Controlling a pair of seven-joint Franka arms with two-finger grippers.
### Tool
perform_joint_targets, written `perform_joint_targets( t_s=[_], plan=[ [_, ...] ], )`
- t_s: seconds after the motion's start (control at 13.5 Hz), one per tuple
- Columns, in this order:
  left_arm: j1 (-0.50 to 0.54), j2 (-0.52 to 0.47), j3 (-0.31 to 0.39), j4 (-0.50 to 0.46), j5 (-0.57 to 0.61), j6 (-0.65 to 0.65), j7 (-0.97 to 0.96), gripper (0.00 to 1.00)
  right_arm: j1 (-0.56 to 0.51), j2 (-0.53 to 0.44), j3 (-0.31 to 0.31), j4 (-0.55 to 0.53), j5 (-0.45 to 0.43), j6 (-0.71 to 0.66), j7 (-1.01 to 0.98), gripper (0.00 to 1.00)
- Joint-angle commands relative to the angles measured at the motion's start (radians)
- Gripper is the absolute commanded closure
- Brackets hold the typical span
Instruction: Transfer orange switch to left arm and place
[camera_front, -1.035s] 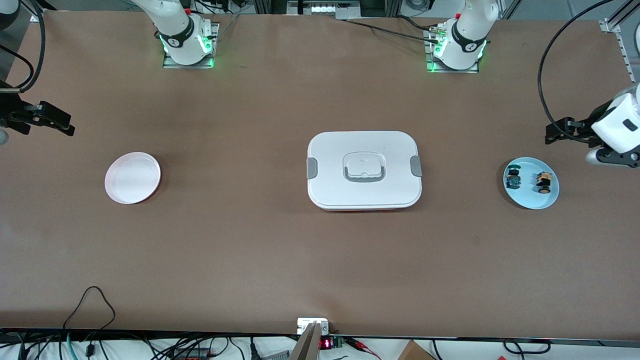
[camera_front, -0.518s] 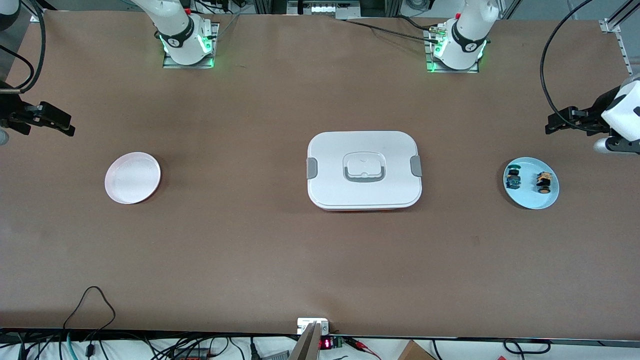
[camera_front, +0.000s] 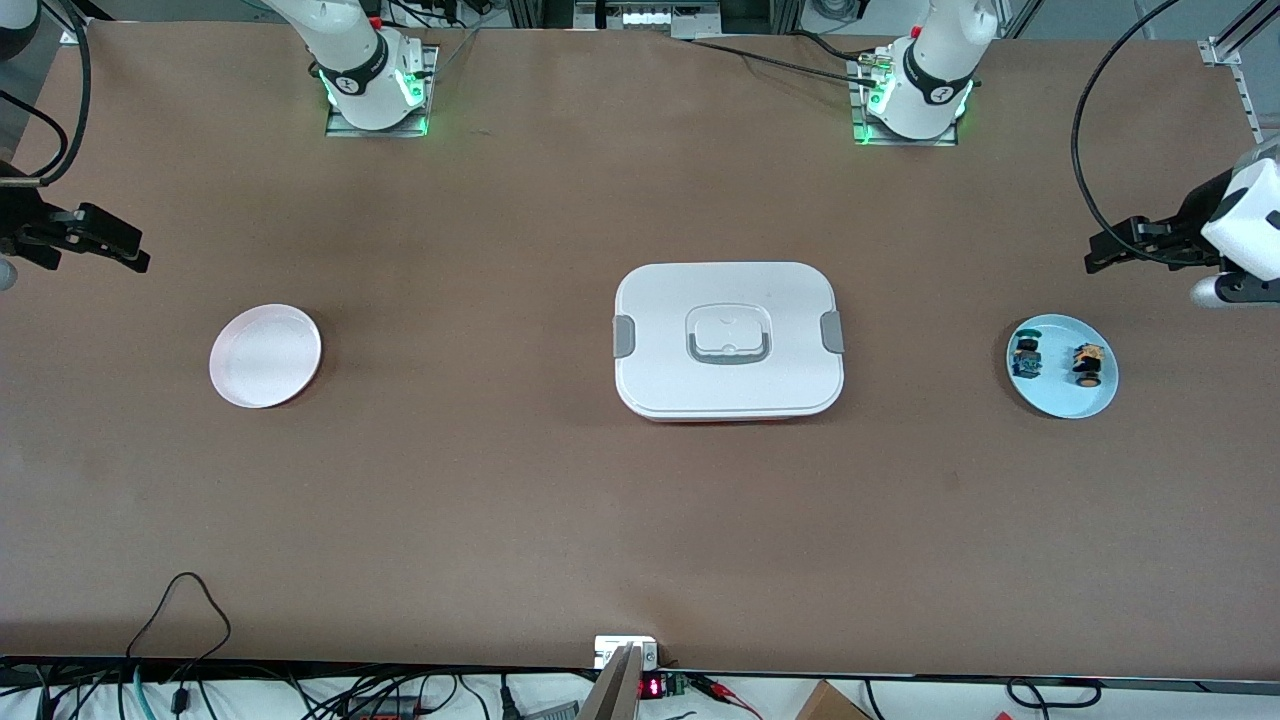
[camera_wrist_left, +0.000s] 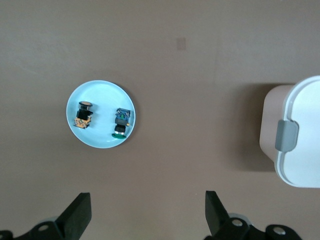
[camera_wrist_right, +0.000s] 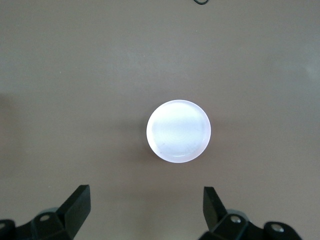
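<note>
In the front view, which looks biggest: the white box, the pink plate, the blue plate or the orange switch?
Largest to smallest:
1. White box
2. Pink plate and blue plate: about alike, so I won't rank them
3. Orange switch, tiny, lying on the blue plate

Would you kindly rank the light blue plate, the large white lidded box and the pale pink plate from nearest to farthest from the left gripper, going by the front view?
The open left gripper is over the table at the left arm's end.
1. Light blue plate, at that same end, holding two small switches.
2. Large white lidded box, mid-table.
3. Pale pink plate, at the right arm's end.
</note>
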Motion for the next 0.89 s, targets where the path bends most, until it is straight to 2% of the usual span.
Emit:
perform_joint_targets(
  t_s=[0.0, 0.81],
  plan=[
    [0.009, -0.010, -0.001, -0.020, 0.003, 0.038, -0.006, 0.00, -0.009, 0.008, 0.006, 0.023, 0.011, -0.018, 0.002, 0.00],
    [0.005, 0.025, -0.003, 0.011, 0.009, 0.034, -0.020, 0.00, -0.004, 0.008, 0.007, 0.023, 0.011, -0.018, 0.001, 0.00]
  ],
)
